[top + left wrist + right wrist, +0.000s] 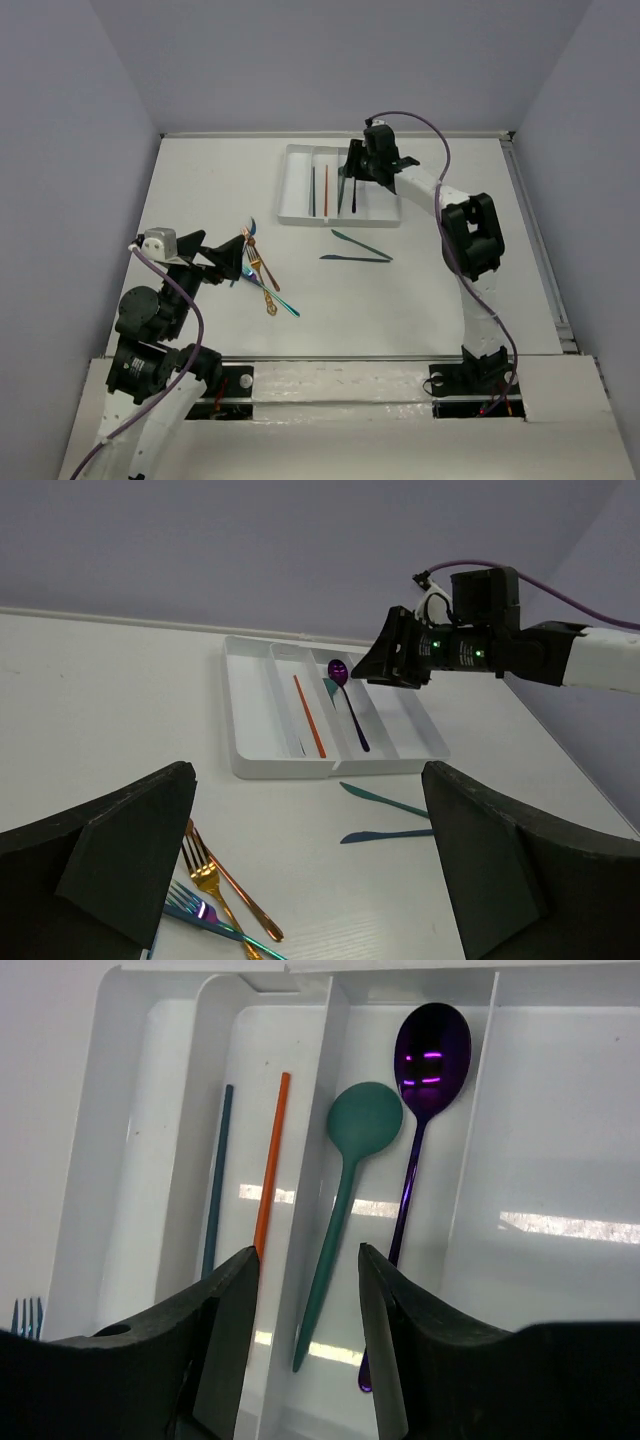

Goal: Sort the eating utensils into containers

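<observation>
The white cutlery tray (284, 190) lies at the back centre. In the right wrist view its wall (100, 1160) frames a dark stick (215, 1185) and an orange stick (272, 1165) in one compartment, and a teal spoon (345, 1195) and a purple spoon (420, 1110) in the one beside it. My right gripper (352, 168) hovers open and empty over the spoons (308, 1260). My left gripper (240, 258) is open wide and empty (308, 775) beside a pile of forks (262, 275): gold (205, 880), copper (240, 895), blue-teal (215, 920). Two knives, teal (360, 244) and blue (355, 258), lie on the table.
The tray's leftmost and rightmost compartments (560, 1160) hold nothing that shows. Walls enclose the white table at the back and both sides. The right arm (470, 235) reaches over the table's right half. The knives lie between the tray and the near edge.
</observation>
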`<action>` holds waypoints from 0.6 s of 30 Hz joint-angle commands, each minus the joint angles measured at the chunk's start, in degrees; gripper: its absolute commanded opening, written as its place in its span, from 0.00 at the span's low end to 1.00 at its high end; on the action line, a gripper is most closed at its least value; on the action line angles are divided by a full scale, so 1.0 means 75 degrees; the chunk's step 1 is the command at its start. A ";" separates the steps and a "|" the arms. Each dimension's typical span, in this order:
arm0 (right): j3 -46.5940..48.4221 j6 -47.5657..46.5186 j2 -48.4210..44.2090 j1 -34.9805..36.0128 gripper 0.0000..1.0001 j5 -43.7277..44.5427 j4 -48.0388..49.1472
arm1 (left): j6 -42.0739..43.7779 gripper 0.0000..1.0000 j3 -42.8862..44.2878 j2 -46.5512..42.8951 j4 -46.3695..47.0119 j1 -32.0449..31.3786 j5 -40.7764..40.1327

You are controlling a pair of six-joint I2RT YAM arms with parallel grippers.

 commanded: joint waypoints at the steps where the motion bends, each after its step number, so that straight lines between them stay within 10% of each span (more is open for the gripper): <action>1: -0.0766 -0.0651 -0.1562 0.0036 0.49 -0.1200 0.0391 | 0.0014 0.99 0.0140 0.0029 0.0361 0.0057 0.0018; 18: -0.5772 -0.2000 -0.5149 0.1605 0.44 -0.1791 0.0370 | 0.0003 0.99 0.0151 0.0053 0.0349 0.0197 -0.0169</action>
